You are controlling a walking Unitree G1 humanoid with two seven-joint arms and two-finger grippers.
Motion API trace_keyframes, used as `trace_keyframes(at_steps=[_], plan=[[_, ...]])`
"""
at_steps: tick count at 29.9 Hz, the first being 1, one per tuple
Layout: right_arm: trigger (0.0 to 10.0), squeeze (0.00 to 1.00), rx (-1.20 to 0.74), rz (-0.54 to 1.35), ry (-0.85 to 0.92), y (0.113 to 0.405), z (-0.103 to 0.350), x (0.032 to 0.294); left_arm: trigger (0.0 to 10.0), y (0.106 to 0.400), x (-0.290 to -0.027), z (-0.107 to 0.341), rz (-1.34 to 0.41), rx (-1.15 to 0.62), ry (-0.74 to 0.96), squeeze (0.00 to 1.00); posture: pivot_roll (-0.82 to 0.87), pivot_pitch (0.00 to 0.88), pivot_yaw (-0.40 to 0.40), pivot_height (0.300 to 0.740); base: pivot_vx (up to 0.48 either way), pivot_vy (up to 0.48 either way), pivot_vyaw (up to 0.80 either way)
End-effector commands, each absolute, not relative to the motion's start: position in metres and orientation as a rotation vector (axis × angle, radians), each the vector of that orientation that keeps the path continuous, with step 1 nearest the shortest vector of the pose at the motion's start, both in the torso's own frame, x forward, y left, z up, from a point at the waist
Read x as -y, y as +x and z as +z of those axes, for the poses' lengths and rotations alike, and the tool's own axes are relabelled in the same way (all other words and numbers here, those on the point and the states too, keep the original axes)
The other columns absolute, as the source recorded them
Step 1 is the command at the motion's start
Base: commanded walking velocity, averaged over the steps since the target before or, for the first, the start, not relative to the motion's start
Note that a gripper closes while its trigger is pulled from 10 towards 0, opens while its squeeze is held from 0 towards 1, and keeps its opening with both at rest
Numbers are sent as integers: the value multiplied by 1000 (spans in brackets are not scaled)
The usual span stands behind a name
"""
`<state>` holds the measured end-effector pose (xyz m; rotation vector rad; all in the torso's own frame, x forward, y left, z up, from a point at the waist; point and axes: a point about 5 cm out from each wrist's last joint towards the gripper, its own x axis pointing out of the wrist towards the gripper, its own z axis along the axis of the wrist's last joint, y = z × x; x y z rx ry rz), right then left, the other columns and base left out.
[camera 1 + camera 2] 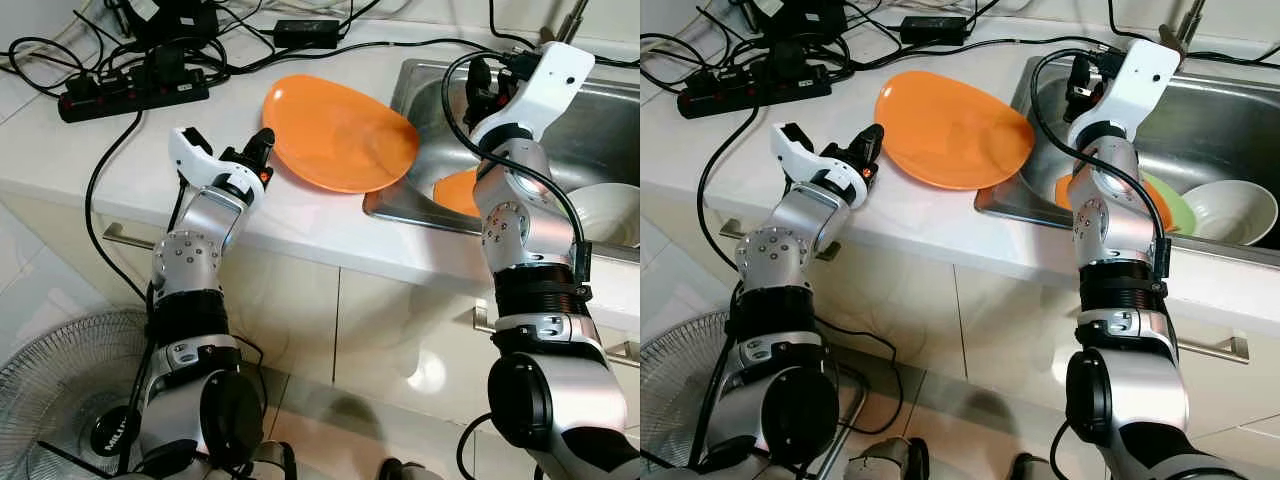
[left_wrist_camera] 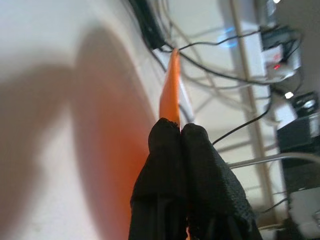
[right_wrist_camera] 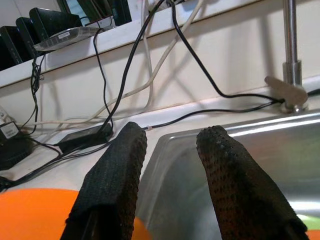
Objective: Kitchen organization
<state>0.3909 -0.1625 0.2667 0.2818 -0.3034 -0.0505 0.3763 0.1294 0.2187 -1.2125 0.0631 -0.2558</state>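
Note:
A large orange plate [image 1: 340, 135] is held up above the white counter [image 1: 60, 160], its right side over the rim of the steel sink [image 1: 400, 212]. My left gripper [image 1: 263, 145] is at the plate's left rim and is shut on it. In the left wrist view the two black fingers [image 2: 165, 165] press together with the plate's thin orange edge [image 2: 171, 90] rising between them. My right gripper [image 1: 480, 78] hangs open over the sink's left part with nothing between its fingers [image 3: 112, 175].
The sink holds a second orange dish [image 1: 455, 190], a green plate [image 1: 1175, 205] and a white bowl [image 1: 1230, 210]. A faucet [image 3: 290, 65] stands behind it. A black power strip [image 1: 130, 95], an adapter [image 1: 305, 32] and cables crowd the counter's back. A fan [image 1: 60, 380] stands on the floor at left.

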Motion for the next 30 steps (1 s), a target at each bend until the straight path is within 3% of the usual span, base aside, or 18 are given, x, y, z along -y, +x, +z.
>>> trace_keyframes(at_steps=[1, 7, 13, 16, 18, 22, 23, 30], plan=[[10000, 0, 308, -54, 311, 389, 268, 165, 10000, 374, -130, 230, -297, 8, -1267, 0, 111, 106, 57, 740, 0, 0, 0], [10000, 0, 282, -55, 387, 388, 262, 168, 10000, 372, -127, 230, -318, 43, -1412, 0, 107, 107, 54, 740, 0, 0, 0], [10000, 0, 280, -64, 396, 387, 261, 171, 10000, 371, -127, 229, -325, 41, -1391, 0, 106, 106, 53, 740, 0, 0, 0], [10000, 0, 276, -62, 397, 387, 261, 171, 10000, 372, -127, 228, -304, 29, -1315, 0, 107, 103, 54, 740, 0, 0, 0], [10000, 0, 263, -51, 387, 387, 259, 169, 10000, 373, -127, 224, -283, -4, -1091, 0, 108, 103, 55, 740, 0, 0, 0], [10000, 0, 241, -58, 344, 387, 254, 169, 10000, 373, -126, 223, -293, -31, -1012, 0, 109, 102, 57, 740, 0, 0, 0], [10000, 0, 227, -65, 300, 388, 250, 169, 10000, 371, -129, 226, -306, -44, -994, 1000, 113, 102, 58, 740, 0, 0, 0], [10000, 0, 190, -77, 240, 389, 242, 171, 10000, 364, -144, 241, -310, 7, -886, 1000, 125, 93, 59, 740, 0, 0, 0]])
